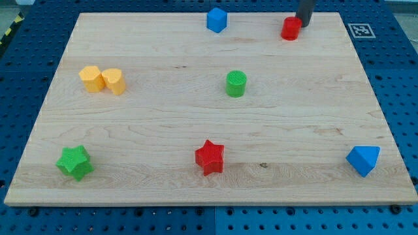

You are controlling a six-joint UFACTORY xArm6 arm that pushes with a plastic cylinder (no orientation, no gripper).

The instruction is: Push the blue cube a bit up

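Observation:
The blue cube (217,19) sits near the top edge of the wooden board (163,130), a little right of the middle. My tip (302,25) is at the top right, touching or just beside the upper right side of a small red block (291,29). The tip is well to the right of the blue cube, with bare board and the red block between them.
A green cylinder (236,83) stands at the centre. An orange block (91,78) and a yellow heart-shaped block touch at the left. A green star (74,162) is at the bottom left, a red star (209,156) at the bottom middle, and a blue triangular block (363,160) at the bottom right.

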